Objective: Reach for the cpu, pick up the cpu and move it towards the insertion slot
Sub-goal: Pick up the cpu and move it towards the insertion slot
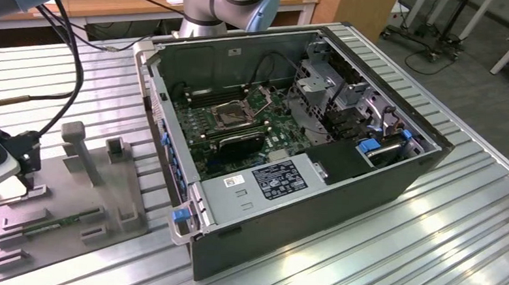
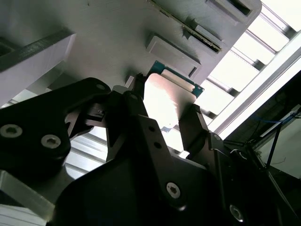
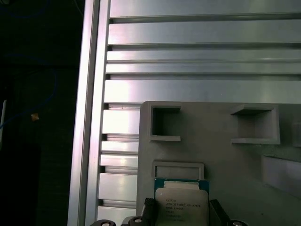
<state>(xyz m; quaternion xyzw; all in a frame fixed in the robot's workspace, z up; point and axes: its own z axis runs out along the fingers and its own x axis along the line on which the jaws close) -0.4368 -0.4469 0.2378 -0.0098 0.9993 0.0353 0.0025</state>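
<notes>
The cpu [image 3: 181, 205] has a silvery-white top with dark print and a blue-green rim. The gripper [image 3: 181, 212] is black. The tray [image 3: 221, 155] is plain grey, the table [image 3: 202, 33] ribbed silver. Inside the black case [image 1: 339, 206], the board [image 1: 196, 123] is green and the slot [image 1: 232, 113] is silver-framed with a dark centre.

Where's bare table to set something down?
Bare slats of the table on the exterior view's right of the computer case, and between the grey tray and the wooden desk. Crowded: the tray's posts and the case interior.
</notes>
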